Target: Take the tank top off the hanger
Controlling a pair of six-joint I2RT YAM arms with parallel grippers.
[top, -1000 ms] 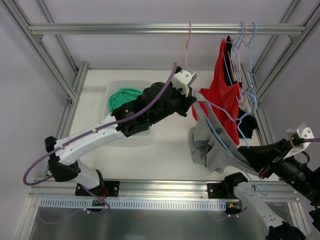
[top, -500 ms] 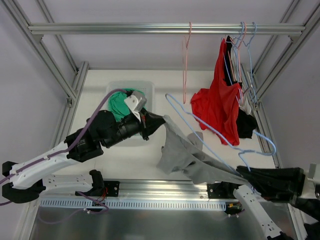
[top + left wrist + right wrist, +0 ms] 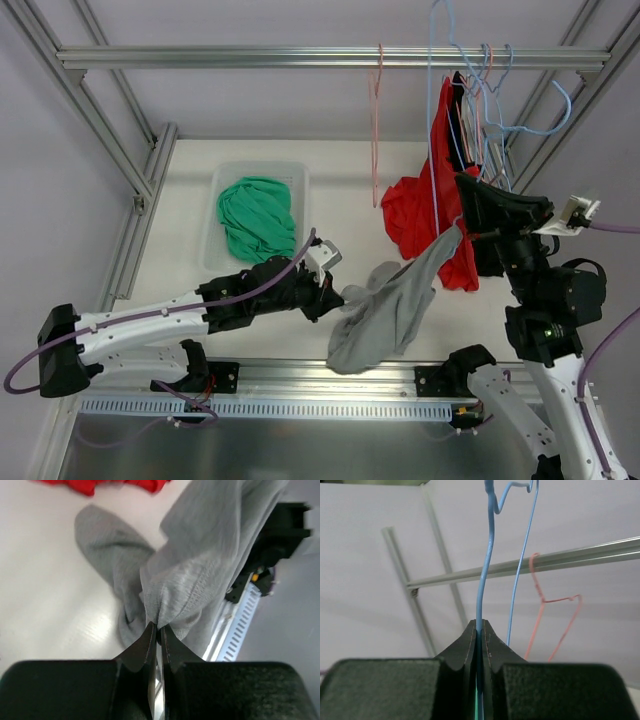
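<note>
Top external: the hanger (image 3: 480, 605) is now raised upright, clamped in the right claw (image 3: 479, 625), and the top (image 3: 390, 305), pinched by the left claw (image 3: 157, 627), is seemingly nearly freed.

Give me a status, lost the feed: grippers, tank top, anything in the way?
Left gripper shut on tank top. Right gripper shut on blue hanger. Tank top's upper end looks caught at hanger. Red shirt close behind.
</note>
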